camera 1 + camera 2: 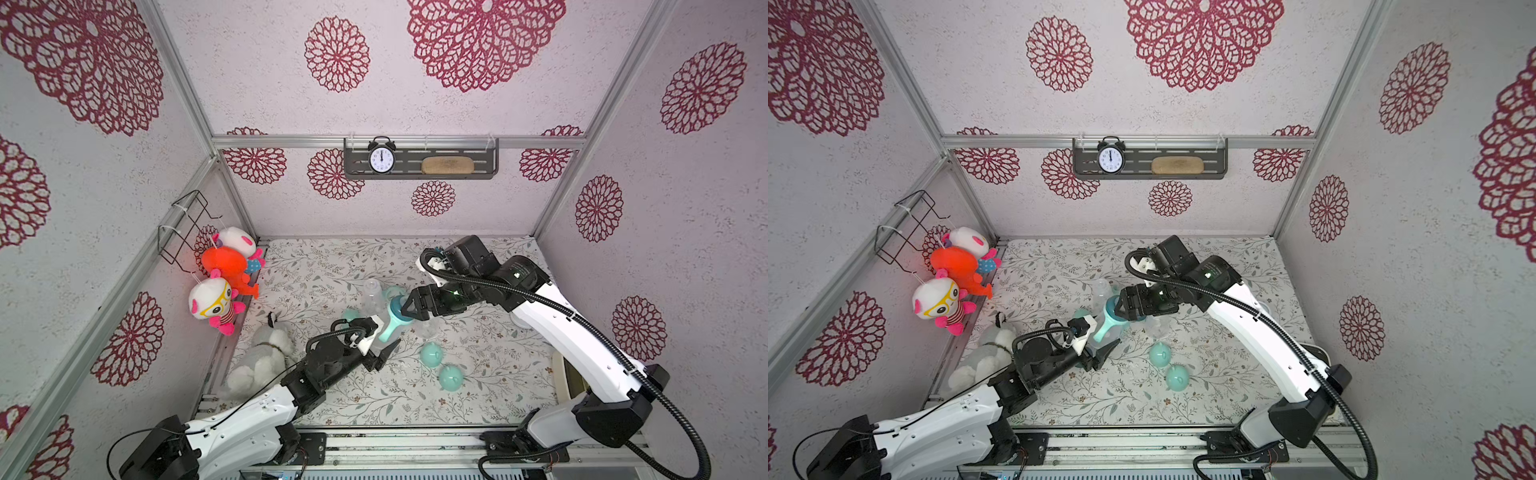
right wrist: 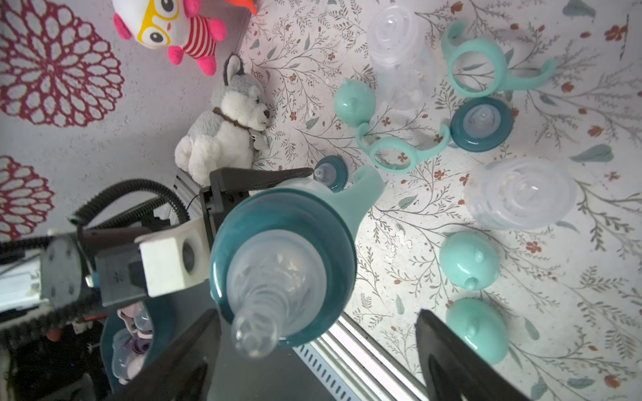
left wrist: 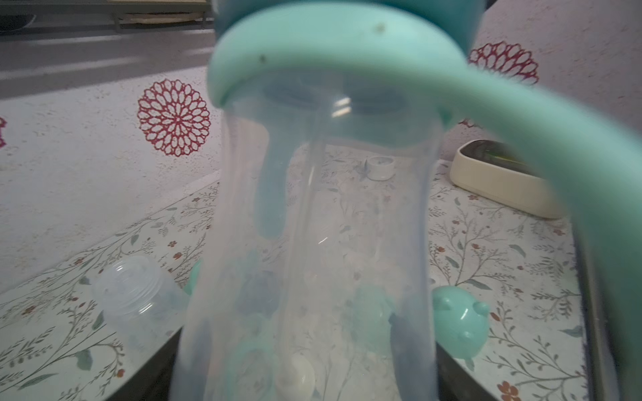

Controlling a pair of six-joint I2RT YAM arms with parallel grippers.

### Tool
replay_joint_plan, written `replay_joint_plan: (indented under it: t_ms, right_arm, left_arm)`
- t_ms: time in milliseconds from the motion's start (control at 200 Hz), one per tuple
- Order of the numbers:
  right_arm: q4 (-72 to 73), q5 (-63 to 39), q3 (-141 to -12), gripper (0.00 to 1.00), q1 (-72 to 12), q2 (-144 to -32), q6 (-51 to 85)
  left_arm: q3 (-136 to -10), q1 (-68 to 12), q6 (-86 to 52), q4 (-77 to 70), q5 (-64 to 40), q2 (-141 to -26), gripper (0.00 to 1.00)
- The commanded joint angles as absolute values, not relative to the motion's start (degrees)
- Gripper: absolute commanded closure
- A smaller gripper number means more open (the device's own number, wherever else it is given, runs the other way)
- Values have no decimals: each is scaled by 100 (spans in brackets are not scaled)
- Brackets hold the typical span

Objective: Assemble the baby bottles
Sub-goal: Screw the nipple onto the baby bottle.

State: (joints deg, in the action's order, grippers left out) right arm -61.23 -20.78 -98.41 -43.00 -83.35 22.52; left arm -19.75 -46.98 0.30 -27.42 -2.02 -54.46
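Observation:
My left gripper (image 1: 380, 336) (image 1: 1096, 340) is shut on the clear body of a baby bottle (image 1: 390, 320) (image 3: 323, 225), held tilted above the mat. The bottle carries a mint handle ring (image 3: 330, 52) and a dark teal nipple collar (image 2: 285, 250). My right gripper (image 1: 405, 309) (image 2: 316, 361) is open, its fingers spread wide on either side of the collar and apart from it. On the mat lie two more clear bottles (image 2: 399, 59) (image 2: 521, 192), two loose handle rings (image 2: 486, 66) (image 2: 399, 152), two nipple collars (image 2: 481, 123) (image 2: 330, 172) and three mint caps (image 2: 354, 100) (image 2: 469, 258) (image 2: 476, 328).
A plush husky (image 1: 270, 353) lies at the mat's left edge, with hanging plush toys (image 1: 216, 303) on the left wall. A cream tray (image 3: 500, 180) sits at the right side. A wall shelf holds a clock (image 1: 381, 158).

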Motion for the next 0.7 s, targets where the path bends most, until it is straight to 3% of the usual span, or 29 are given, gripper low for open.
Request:
replay_joint_plan:
  t_ms: [0,250,696]
  right_arm:
    - [-6057,-2024,-9760,11,-4298,-8022,1152]
    - [-5962,-2617,-9501,11,-4297,-7873,251]
    - [-5814,-2737,-9413,12,-4302,-8222,96]
  left_arm:
    - [-1995,-4467,-271,-2771,-1261,-5302,100]
    - [-2041,-4237,-602,-2786,-2133,-5406,100]
    - [-2186,-4205,-717,-2857,-2373,-5735,100]
